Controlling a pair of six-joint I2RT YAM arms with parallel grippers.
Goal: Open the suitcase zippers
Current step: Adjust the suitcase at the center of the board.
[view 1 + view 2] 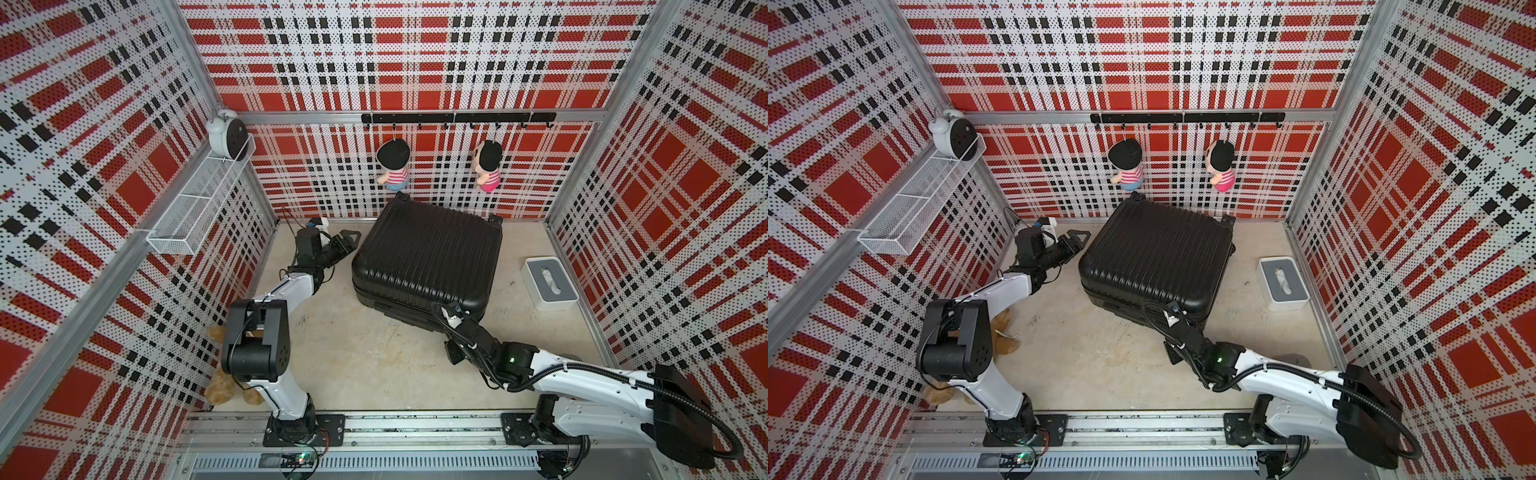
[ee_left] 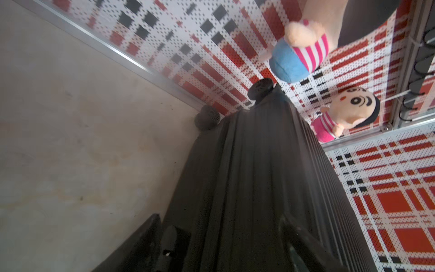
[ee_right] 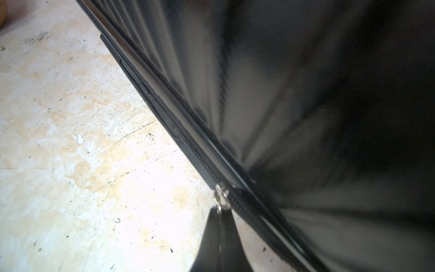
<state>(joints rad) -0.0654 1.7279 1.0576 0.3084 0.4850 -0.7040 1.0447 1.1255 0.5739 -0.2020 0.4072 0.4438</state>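
Both arms reach low; left gripper (image 1: 348,243) wide beside suitcase (image 1: 428,257); right gripper (image 3: 220,213) pinching zipper pull (image 3: 221,197).

Both top views: high overhead, looking steeply down, whole cell shared, suitcase (image 1: 424,257) mid-floor.
Left wrist view: low and near, looking along the suitcase's ribbed side, which runs out between the left fingers (image 2: 141,245).
Right wrist view: very close; zip pull (image 3: 221,196) at the tips of the right fingers (image 3: 209,242).

Black suitcase (image 1: 428,262) on floor (image 1: 374,365), left tool (image 1: 353,245) just beside its edge
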